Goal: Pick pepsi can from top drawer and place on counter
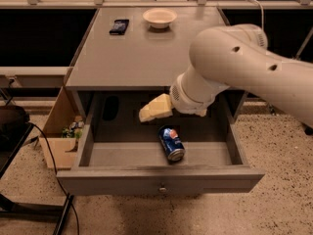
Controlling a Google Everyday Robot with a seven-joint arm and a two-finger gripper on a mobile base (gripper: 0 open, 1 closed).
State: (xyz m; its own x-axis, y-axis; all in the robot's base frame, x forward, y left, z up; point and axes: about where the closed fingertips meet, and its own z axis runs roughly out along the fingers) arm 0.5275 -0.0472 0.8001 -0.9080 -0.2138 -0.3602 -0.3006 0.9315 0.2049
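Note:
The pepsi can lies on its side on the floor of the open top drawer, near the front and a little right of the middle. The drawer's front panel carries a small round knob. My gripper hangs over the drawer just under the counter's front edge, above and to the left of the can, not touching it. The large white arm reaches in from the right. The grey counter lies above the drawer.
On the counter's far side stand a white bowl and a flat black device. A cardboard box with small items sits on the speckled floor left of the cabinet. A dark chair and a cable are at the far left.

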